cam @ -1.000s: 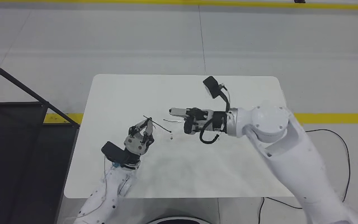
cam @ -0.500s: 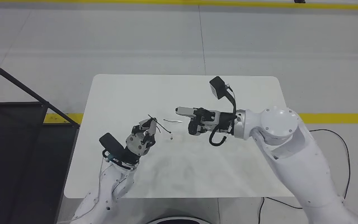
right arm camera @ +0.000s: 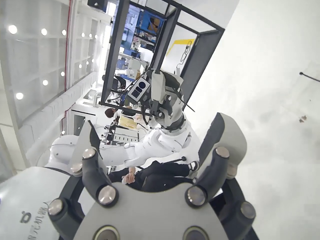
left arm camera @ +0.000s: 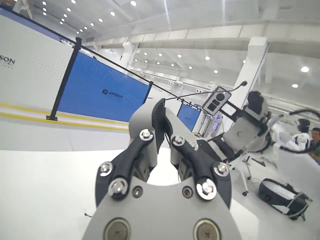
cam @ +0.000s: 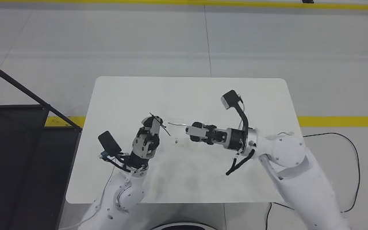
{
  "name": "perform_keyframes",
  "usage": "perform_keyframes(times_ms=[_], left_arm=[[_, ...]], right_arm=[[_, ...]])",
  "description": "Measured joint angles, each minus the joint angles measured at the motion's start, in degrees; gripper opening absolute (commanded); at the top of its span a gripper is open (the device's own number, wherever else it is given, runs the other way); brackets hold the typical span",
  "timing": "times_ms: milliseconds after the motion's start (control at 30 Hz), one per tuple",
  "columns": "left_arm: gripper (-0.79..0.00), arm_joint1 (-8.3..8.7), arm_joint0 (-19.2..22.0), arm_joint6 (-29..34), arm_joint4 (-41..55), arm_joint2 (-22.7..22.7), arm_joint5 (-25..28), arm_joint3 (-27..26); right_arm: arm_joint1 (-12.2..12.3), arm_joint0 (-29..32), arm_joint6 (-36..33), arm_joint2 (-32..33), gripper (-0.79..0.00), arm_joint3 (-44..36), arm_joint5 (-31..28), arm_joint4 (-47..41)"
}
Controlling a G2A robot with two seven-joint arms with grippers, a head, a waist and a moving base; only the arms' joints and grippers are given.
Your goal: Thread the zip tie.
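Note:
A thin black zip tie [cam: 166, 131] is pinched in my left gripper [cam: 152, 124], which is held up over the left middle of the white table [cam: 230, 92]. In the left wrist view the fingers [left arm camera: 162, 108] are pressed together on the tie, and its free strand [left arm camera: 200, 93] runs out past them to a small head. My right gripper [cam: 188, 131] hangs a short way to the right, pointing at the left one, open with nothing between its fingers [right arm camera: 153, 123]. From the right wrist the left gripper [right arm camera: 160, 96] shows farther off, the tie [right arm camera: 188, 106] sticking out of it.
A second black zip tie [right arm camera: 310, 77] lies flat on the table, with a small dark speck [right arm camera: 302, 119] near it. A black frame [cam: 29, 95] stands off the table's left side. Open tabletop lies behind and to the right of both grippers.
The right gripper drew back to the right and toward the near edge, turning to face the left one. The left gripper rose and shifted slightly away from the near edge, still holding the tie.

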State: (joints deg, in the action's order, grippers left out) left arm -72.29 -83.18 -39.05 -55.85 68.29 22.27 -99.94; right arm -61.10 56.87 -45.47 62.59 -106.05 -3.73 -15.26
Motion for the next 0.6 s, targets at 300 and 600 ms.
perform_keyframes(times_ms=[300,600], left_arm=[[-0.785,-0.03,-0.1,-0.1,-0.3,-0.2,-0.2,-0.1],[-0.785,-0.67,0.1,4.0,8.1,-0.9,-0.9,-2.2]], right_arm=[[0.0,0.2,0.8,0.0,0.000,0.0,-0.3,0.2],[-0.3,1.9,4.0,-1.6,-0.003,-0.1,-8.5,8.3]])
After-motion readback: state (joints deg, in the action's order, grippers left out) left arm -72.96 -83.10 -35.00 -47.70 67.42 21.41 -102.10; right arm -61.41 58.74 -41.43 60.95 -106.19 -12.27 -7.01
